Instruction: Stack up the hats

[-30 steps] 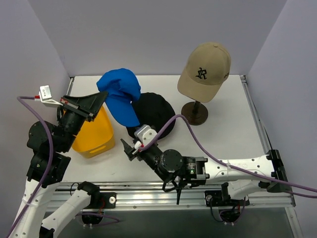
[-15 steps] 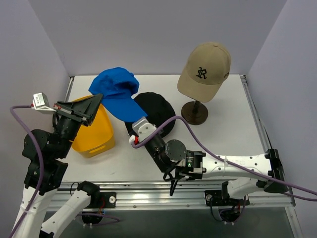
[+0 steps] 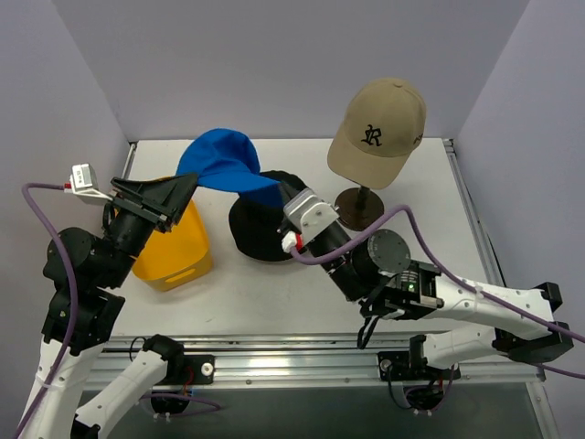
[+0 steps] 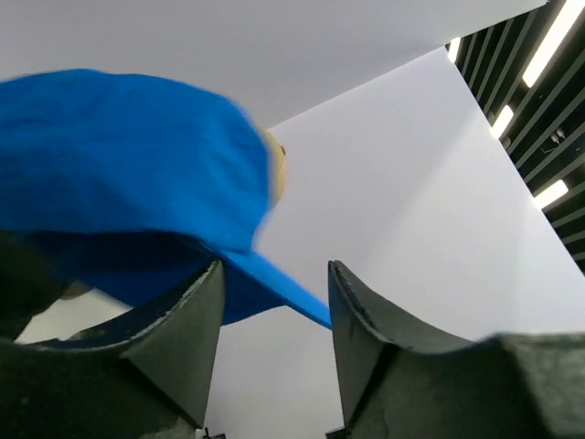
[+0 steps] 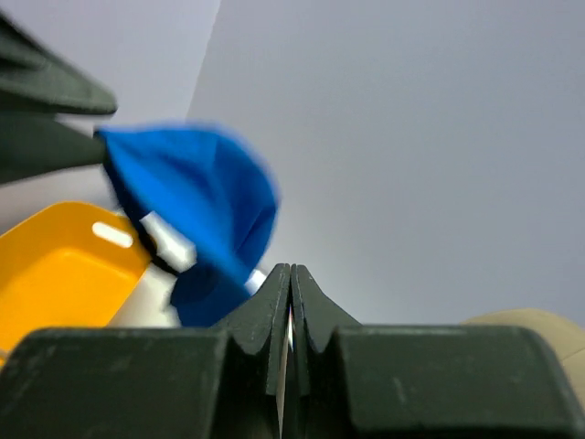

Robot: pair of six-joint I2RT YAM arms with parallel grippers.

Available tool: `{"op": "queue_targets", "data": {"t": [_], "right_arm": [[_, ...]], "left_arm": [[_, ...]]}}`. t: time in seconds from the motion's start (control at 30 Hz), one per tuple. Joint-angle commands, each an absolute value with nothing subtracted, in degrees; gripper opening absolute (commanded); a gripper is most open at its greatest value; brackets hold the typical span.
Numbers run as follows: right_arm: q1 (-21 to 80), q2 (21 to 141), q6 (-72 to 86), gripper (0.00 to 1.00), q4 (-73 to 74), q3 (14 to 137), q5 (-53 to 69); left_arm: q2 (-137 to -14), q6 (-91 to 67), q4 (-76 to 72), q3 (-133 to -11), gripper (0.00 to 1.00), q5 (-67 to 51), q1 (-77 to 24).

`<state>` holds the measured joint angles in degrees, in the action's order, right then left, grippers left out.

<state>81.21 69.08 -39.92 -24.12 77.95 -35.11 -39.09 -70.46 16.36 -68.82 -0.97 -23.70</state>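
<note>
- Hands nearest me: my right hand (image 5: 291, 274) is pressed together, seemingly nipping the brim tip of the blue cap (image 3: 224, 163), which would explain why the cap hangs in the air.
- My left hand (image 4: 274, 274) is spread, with the cap's edge just beside one finger. I judge it carries none of the weight.
- Below, the black hat (image 3: 260, 229) lies on the worktop (image 3: 411, 219) beside the yellow tray (image 3: 174, 256). The blue cap hangs over its rear edge.
- Farthest, the tan cap (image 3: 379, 119) sits on its stand (image 3: 359, 206), not yet stacked.
</note>
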Motion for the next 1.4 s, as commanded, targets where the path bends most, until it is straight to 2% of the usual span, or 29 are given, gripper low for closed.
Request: {"op": "queue_targets", "data": {"t": [0.0, 0.03, 0.17, 0.23, 0.37, 0.4, 0.43, 0.5, 0.57, 0.6, 0.73, 0.9, 1.17, 1.37], "right_arm": [[79.8, 67.8, -42.9, 0.0, -20.1, 83.1, -33.7], [79.2, 68.0, -43.7, 0.0, -19.3, 83.8, -34.1], [75.7, 70.4, -46.5, 0.0, -18.4, 88.8, -32.0], [74.1, 73.8, -47.0, 0.0, -15.2, 93.8, -31.2], [74.3, 77.3, -42.2, 0.0, -9.9, 96.3, -30.9], [74.3, 77.2, -40.8, 0.0, -9.6, 95.6, -30.1], [74.3, 77.0, -37.7, 0.0, -8.0, 95.2, -30.1], [74.6, 75.5, -34.6, 0.0, -7.1, 92.7, -30.7], [74.5, 73.1, -29.5, 0.0, -8.8, 89.1, -30.1], [74.6, 71.8, -27.6, 0.0, -9.6, 85.5, -29.4], [75.4, 66.7, -19.0, 0.03, -8.8, 80.9, -24.9], [79.0, 61.9, -17.4, 0.04, -10.3, 73.6, -26.8], [81.3, 55.6, -15.5, 0.04, -11.2, 66.7, -28.9], [82.0, 52.2, -14.2, 0.04, -11.4, 65.5, -29.4]], "left_arm": [[-40.6, -65.8, 18.7, -70.7, 0.58, -4.4, -23.9], [-41.0, -64.8, 19.7, -72.7, 0.65, -4.9, -23.9], [-42.4, -60.4, 24.4, -75.3, 0.76, -6.1, -23.9], [-42.2, -58.8, 22.3, -73.7, 0.67, -8.2, -23.8], [-43.8, -55.0, 23.0, -73.6, 0.38, -9.4, -23.9], [-44.5, -54.1, 26.8, -76.2, 0.38, -8.4, -23.8], [-45.3, -51.3, 29.2, -77.9, 0.39, -7.7, -23.9], [-47.9, -46.5, 40.0, -82.2, 0.48, -3.3, -23.9], [-47.8, -44.4, 44.4, -80.9, 0.5, 2.3, -23.8], [-47.2, -43.9, 45.4, -79.2, 0.55, 5.2, -23.9], [-45.7, -43.5, 45.3, -66.9, 0.63, 11.2, -23.9], [-46.0, -49.3, 41.7, -60.1, 0.73, 11.7, -23.8], [-49.0, -62.7, 33.1, -51.7, 0.75, 10.1, -23.9], [-48.9, -70.6, 28.0, -46.1, 0.77, 13.2, -24.6]]}}
